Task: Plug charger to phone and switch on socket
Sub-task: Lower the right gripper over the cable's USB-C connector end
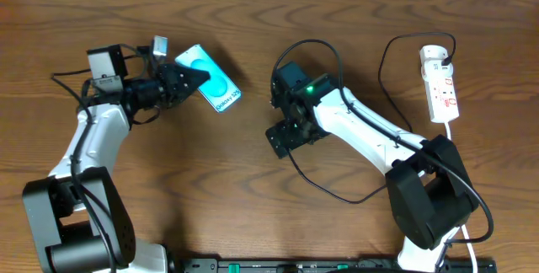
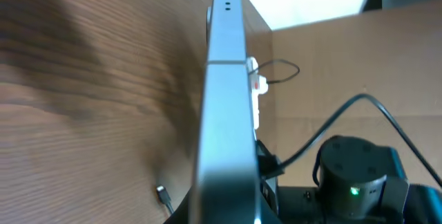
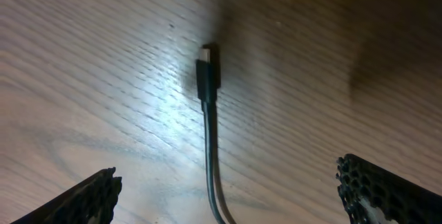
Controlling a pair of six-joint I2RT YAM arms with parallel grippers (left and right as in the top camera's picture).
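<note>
The left pincer [image 1: 190, 80] is pressed together on the phone [image 1: 214, 84], pinching it at the middle of its long side toward the far left of the bench [image 1: 253, 222], with the light blue screen and white label strip facing up and one end pointing toward the middle. In the left wrist view the phone [image 2: 224, 113] shows edge-on, a slim grey frame running up the centre of the picture, and beyond it lie the white socket [image 2: 255, 92] with its red marking and, low on the wood, the small connector tip of the charger [image 2: 164, 195]. The right pincer [image 1: 286, 135] is spread wide near the middle of the bench, well apart from the phone and pinching nothing. In the right wrist view its two black fingers [image 3: 90, 198] stand far apart at the lower corners, and the charger [image 3: 208, 79] lies flat on the wood between and ahead of them, its connector tip pointing away and touching neither finger. From above, the thin black cable of the charger [image 1: 344, 200] curves from under the right pincer across the front of the bench. The socket [image 1: 440, 83] lies at the far right with its length running front to back, and a black lead is plugged into its far end.
</note>
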